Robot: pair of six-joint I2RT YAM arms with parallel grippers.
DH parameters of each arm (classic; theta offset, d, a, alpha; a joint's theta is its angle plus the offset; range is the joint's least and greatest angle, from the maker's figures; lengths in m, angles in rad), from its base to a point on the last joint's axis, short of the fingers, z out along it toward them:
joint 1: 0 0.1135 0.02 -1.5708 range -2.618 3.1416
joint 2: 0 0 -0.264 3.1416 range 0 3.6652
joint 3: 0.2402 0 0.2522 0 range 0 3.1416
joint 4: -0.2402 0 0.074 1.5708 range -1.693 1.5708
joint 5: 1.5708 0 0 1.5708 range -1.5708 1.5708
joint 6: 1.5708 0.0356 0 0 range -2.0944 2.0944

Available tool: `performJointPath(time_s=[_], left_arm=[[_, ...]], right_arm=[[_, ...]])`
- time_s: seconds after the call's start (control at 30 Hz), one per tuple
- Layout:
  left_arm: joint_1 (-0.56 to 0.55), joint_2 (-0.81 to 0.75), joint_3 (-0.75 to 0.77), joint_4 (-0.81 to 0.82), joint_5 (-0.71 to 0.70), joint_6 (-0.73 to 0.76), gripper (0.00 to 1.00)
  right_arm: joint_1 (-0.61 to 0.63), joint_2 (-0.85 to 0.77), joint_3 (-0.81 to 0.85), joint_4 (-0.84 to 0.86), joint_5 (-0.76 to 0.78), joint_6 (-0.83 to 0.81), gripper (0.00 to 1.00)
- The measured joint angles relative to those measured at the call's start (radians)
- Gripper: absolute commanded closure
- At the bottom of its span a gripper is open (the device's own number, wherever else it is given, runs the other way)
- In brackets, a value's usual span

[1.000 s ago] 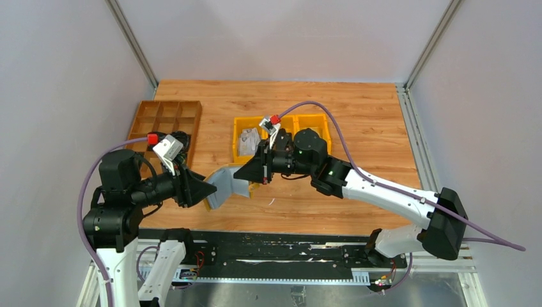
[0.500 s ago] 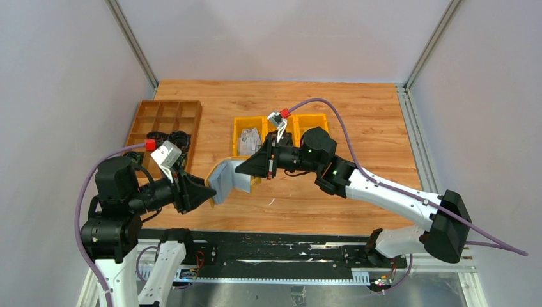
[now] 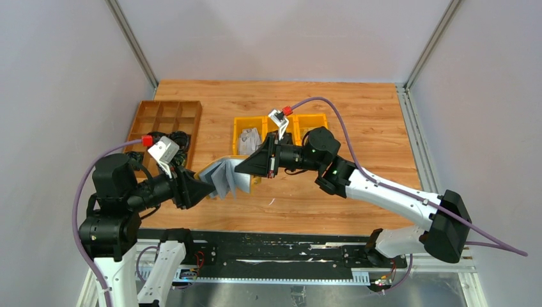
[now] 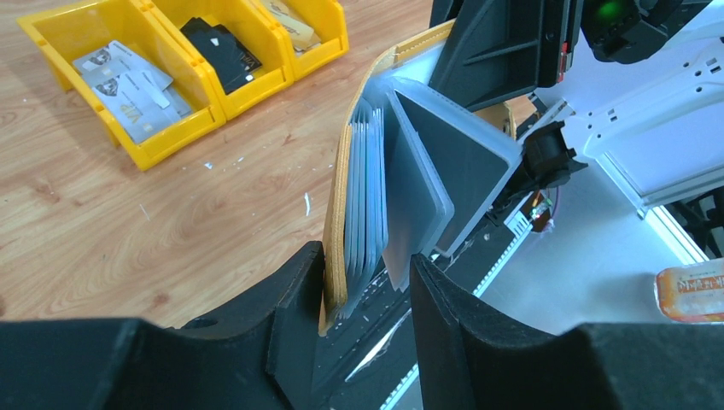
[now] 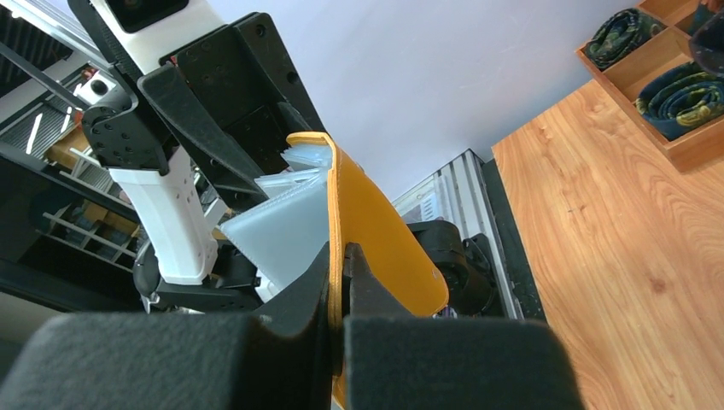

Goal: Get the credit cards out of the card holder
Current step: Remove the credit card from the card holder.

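The mustard-yellow card holder hangs open in the air between my two grippers, its translucent sleeves fanned out. My right gripper is shut on one yellow cover; its jaws pinch the edge. My left gripper stands open around the other cover's edge; the cover rests against one finger, with a gap on the other side. A dark grey card shows inside one sleeve. Grey credit cards and a black card lie in the yellow bins.
Three joined bright yellow bins stand mid-table behind the card holder. A brown wooden compartment tray with dark rolled items sits at the back left. The black rail runs along the near edge.
The card holder has risen a little and its sleeves have fanned apart. My left gripper has stayed about where it was and its jaws have loosened. My right gripper keeps its grip.
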Motion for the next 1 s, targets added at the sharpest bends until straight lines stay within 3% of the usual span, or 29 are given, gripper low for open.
performJointPath(time_s=[0.27,0.37,0.53,0.6,0.67,0.9,1.0], left_arm=[[0.000,-0.003,0.000,0.017,0.007,-0.019,0.52],[0.000,-0.007,0.000,0.027,0.018,-0.025,0.61],[0.000,-0.018,0.000,0.047,0.023,-0.033,0.89],[-0.001,-0.023,0.003,0.049,0.021,-0.038,0.95],[-0.001,-0.026,0.011,0.045,0.013,-0.040,0.99],[-0.001,-0.032,0.022,0.040,-0.050,-0.026,1.00],[-0.001,-0.037,0.023,0.035,-0.124,0.024,1.00]], right_arm=[[0.005,0.004,-0.003,0.061,-0.022,0.053,1.00],[0.008,0.016,-0.010,0.106,-0.031,0.091,1.00],[0.019,0.017,-0.046,0.179,-0.042,0.139,1.00],[0.019,0.018,-0.062,0.208,-0.042,0.155,0.91],[0.021,0.019,-0.072,0.232,-0.040,0.168,0.74],[0.030,0.021,-0.067,0.185,0.011,0.110,0.23],[0.032,0.029,-0.034,0.071,0.049,0.017,0.20]])
